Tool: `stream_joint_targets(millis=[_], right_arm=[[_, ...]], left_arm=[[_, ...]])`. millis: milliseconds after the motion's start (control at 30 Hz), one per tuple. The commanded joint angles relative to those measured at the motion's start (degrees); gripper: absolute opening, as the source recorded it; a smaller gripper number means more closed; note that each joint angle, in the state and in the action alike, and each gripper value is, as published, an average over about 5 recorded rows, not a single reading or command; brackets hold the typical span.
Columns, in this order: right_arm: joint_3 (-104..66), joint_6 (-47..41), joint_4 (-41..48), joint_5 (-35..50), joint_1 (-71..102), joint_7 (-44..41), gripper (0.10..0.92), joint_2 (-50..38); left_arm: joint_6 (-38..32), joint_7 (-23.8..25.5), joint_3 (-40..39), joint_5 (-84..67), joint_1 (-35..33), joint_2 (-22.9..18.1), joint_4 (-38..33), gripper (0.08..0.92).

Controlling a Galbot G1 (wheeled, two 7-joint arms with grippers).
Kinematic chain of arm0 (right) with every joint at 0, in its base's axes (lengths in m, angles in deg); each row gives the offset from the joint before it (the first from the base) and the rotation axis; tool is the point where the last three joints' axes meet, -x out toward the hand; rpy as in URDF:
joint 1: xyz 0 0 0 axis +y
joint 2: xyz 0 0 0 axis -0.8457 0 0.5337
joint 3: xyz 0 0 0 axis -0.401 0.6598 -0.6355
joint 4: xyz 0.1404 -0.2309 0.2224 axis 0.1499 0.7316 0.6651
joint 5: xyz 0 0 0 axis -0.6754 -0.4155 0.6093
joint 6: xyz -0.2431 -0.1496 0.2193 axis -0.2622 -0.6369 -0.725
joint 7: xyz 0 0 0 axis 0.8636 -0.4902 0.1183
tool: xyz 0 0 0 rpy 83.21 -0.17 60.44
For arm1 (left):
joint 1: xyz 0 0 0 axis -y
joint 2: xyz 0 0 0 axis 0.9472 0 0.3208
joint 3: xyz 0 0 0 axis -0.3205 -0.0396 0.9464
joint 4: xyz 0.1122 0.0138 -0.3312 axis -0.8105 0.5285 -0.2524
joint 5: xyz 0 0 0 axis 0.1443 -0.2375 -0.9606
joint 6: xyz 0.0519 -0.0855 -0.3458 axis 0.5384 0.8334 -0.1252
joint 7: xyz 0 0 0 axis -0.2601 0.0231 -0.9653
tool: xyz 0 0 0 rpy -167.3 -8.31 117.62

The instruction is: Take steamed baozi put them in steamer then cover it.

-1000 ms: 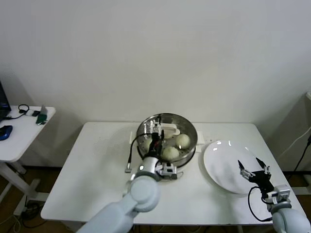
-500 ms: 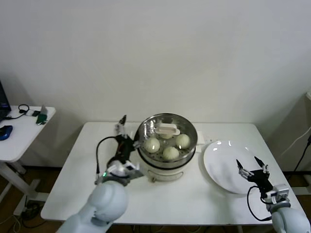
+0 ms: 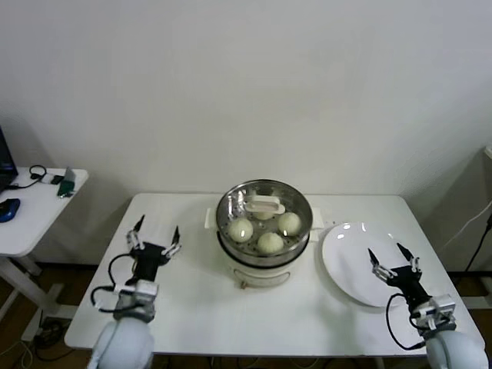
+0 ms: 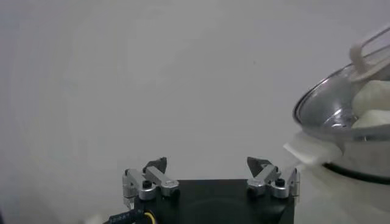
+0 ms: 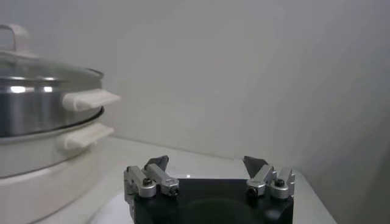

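We judge the work nearly done: the steamed baozi (image 3: pixel 270 241) sit in the steamer (image 3: pixel 264 231) under the cover (image 3: pixel 262 207); we keep the left hand (image 3: pixel 154 238) and right hand (image 3: pixel 393 259) spread empty, clear of it.

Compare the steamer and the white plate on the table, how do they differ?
The steamer is a tall, shiny steel basket on a white base; the plate is flat and all white. The steamer holds baozi under a glass cover; the plate is bare and uncovered. Both are round and sit on the white table.
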Motion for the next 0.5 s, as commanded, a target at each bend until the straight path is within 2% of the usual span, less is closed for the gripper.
stream_joint_targets(millis=[33, 500], right_arm=[[1.13, 4.45, -0.92, 0.59, 0.42, 0.75, 0.823, 0.59], [1.23, 4.86, -0.84, 0.21, 0.22, 0.67, 0.823, 2.11]], left_arm=[[-18.87, -2.62, 8.36, -13.42, -8.39, -6.04, 8.39, 0.823], [-18.09, -1.22, 8.19, -13.5, -8.91, -6.02, 6.62, 0.823]])
